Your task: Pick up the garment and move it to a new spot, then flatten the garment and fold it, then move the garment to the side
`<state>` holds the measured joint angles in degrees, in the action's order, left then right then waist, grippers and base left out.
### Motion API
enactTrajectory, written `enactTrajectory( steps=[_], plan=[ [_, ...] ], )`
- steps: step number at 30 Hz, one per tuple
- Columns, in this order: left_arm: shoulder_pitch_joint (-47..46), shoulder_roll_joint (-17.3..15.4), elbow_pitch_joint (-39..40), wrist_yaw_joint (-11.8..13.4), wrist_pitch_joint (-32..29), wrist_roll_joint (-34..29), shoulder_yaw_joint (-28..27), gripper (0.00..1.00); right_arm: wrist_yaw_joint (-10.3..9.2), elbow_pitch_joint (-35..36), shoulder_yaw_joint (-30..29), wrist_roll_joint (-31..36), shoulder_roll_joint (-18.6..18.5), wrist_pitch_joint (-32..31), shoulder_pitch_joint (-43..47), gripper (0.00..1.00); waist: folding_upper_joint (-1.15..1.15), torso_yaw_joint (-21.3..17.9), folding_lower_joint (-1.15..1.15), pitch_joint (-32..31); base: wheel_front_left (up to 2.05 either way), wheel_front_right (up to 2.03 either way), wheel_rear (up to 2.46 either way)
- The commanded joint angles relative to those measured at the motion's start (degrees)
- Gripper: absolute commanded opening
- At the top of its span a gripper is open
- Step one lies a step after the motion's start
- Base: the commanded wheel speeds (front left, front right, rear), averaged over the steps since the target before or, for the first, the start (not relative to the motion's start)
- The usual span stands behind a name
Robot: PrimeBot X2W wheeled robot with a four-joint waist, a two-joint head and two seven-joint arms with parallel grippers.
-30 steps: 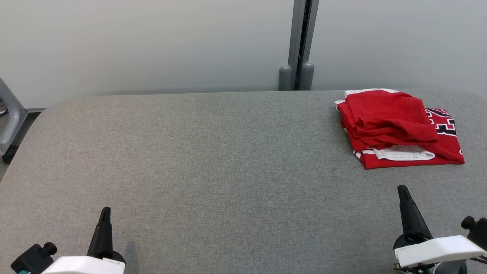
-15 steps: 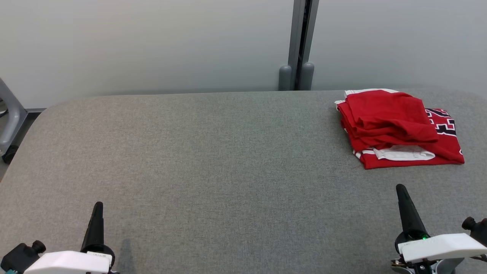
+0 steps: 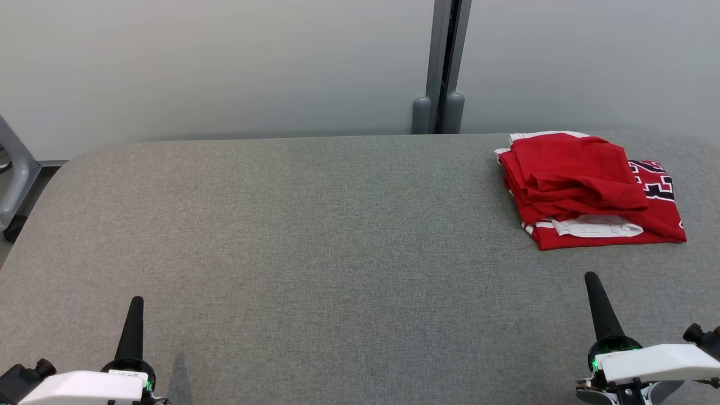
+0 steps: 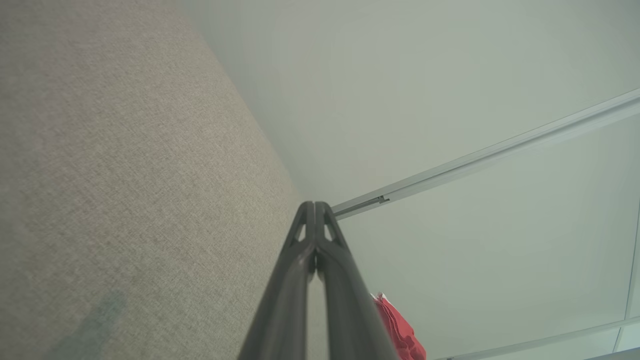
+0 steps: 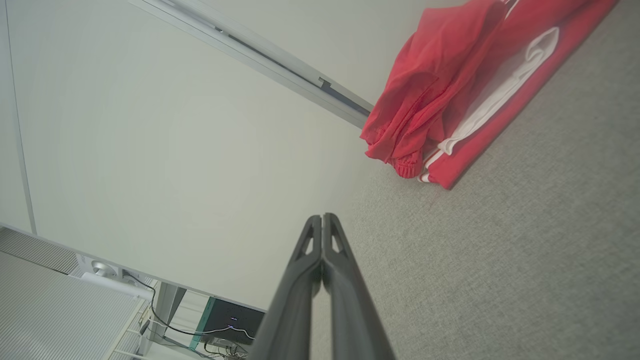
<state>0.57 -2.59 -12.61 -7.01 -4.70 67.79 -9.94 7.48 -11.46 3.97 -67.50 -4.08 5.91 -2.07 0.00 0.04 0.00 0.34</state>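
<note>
One garment (image 3: pixel 585 191) lies beyond right end effector (image 3: pixel 592 280).

Counter (image 3: pixel 315 225): grey woven cloth cover, matt, coarse visible weave. Garment (image 3: pixel 568 174): soft red cloth, matt, creased. White cloth trim along its edges. Black-and-white lettering lies flat, looks printed, no shine. Fingers (image 4: pixel 292 285) of the left gripper (image 3: pixel 135 301): dark plastic, smooth, faint satin sheen on the edges. The right gripper (image 3: pixel 590 277) has the same dark smooth plastic. Wrist housings (image 3: pixel 658 363): white plastic, smooth, semi-gloss. Wall (image 3: pixel 225 67): pale panels, smooth, matt. Post (image 3: pixel 444 56) between the panels: grey, metal-looking, smooth satin finish. Frame leg (image 3: pixel 14 174) at far left: grey, smooth; painted metal or plastic, cannot tell.
</note>
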Motion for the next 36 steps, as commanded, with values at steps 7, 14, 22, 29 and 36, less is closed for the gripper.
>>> enactTrajectory(
  steps=[7,14,22,29,36],
  plan=[
    [-1.92,-0.35,0.87,-0.41,-1.63,4.28,-1.27,0.00,0.02,0.62,-0.45,-4.51,-0.04,-0.93,-1.40,0.00,0.00,0.00,0.00,-0.01,0.00,0.00,0.00],
    [-2.30,-0.36,1.05,-0.47,-2.96,7.60,-2.04,0.00,0.02,0.58,-0.52,-7.97,0.17,-1.57,-1.51,0.00,0.00,-0.01,0.00,-0.02,0.00,0.00,0.00],
    [-2.66,-0.37,1.24,-0.52,-4.38,11.18,-2.96,0.00,0.03,0.52,-0.59,-11.73,0.37,-2.31,-1.46,0.00,0.00,-0.01,0.00,-0.03,0.00,0.00,0.00],
    [-2.88,-0.39,1.41,-0.57,-5.58,14.12,-3.64,0.00,0.03,0.49,-0.66,-14.82,0.57,-2.90,-1.63,0.00,0.00,-0.02,0.00,-0.03,0.00,0.00,0.00],
    [-2.88,-0.40,1.56,-0.53,-6.93,17.24,-4.44,0.00,0.03,0.45,-0.70,-18.19,0.76,-3.46,-1.80,0.00,0.00,-0.02,0.00,-0.04,0.00,0.00,0.00]
  ],
)
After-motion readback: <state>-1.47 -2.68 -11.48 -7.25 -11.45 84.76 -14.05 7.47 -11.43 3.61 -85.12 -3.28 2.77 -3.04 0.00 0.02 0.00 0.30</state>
